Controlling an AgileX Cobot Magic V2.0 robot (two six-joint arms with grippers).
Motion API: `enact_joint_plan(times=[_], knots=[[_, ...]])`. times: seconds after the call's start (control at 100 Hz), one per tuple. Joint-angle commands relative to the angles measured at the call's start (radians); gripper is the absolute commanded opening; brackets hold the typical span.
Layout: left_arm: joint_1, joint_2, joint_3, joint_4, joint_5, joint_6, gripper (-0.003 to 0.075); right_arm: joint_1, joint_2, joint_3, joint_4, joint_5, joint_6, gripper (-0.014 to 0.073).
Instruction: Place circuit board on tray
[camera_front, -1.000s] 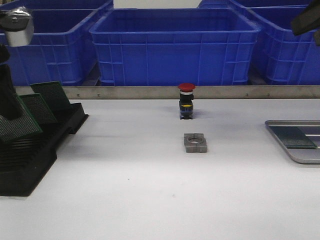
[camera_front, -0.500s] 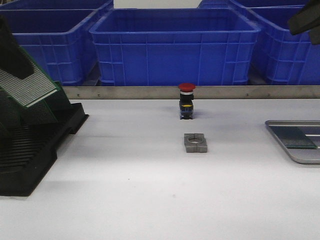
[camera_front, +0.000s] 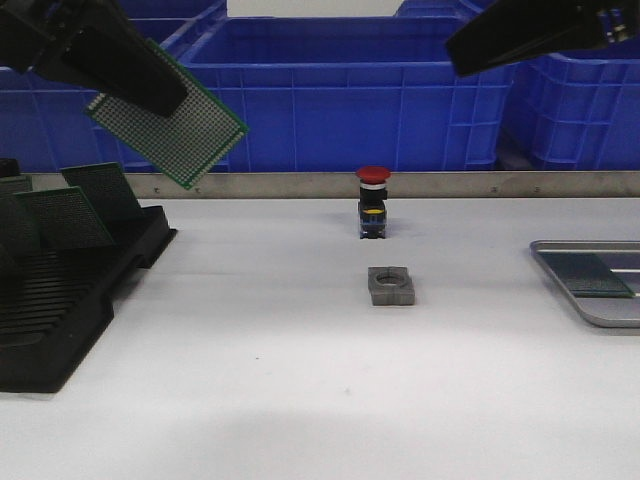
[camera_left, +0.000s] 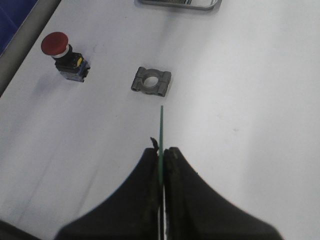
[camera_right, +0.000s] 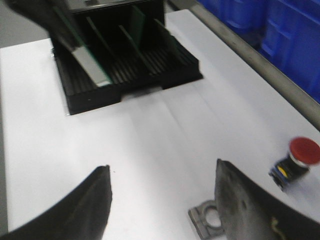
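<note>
My left gripper (camera_front: 135, 80) is shut on a green perforated circuit board (camera_front: 172, 125), held tilted in the air above the table's left side. In the left wrist view the board (camera_left: 161, 135) shows edge-on, pinched in the left gripper (camera_left: 161, 152). The silver-grey tray (camera_front: 565, 283) lies at the right edge of the table with a dark green board (camera_front: 588, 275) in it; its rim (camera_left: 180, 4) also shows in the left wrist view. My right gripper (camera_front: 470, 52) hangs high at the upper right. It stands open and empty in the right wrist view (camera_right: 162, 170).
A black slotted rack (camera_front: 60, 290) at the left holds more green boards (camera_front: 100, 190). A red push button (camera_front: 373, 203) and a grey metal clamp block (camera_front: 390, 285) sit mid-table. Blue crates (camera_front: 350, 95) line the back behind a metal rail (camera_front: 300, 184).
My left gripper has lifted the circuit board out of the rack and carried it up and to the right. My right arm has swung further into view at the upper right.
</note>
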Motion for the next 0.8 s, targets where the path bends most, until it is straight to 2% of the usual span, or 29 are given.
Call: enact_joint_plan(times=[0.0,0.14,0.42,0.59,0.79], knots=[[-0.021,-0.038,-0.025,-0.073,0.002,0.002,-0.002,0.06,-0.035,-0.023,0.062,0.003,-0.075,0.0466],[-0.049,-0.038,-0.025,-0.074,0.035,0.002,-0.002,0.142,-0.02,-0.023,0.065,-0.036,-0.096,0.0466],[-0.098,-0.038,-0.025,-0.077,0.076,0.026,-0.002,0.239,0.05,-0.024,0.093,-0.05,-0.096,0.0466],[-0.114,-0.038,-0.025,-0.077,0.076,0.026,-0.002,0.283,0.091,-0.025,0.105,-0.052,-0.096,0.0466],[-0.12,-0.038,-0.025,-0.077,0.076,0.026,-0.002,0.295,0.124,-0.025,0.195,-0.055,-0.118,0.0466]])
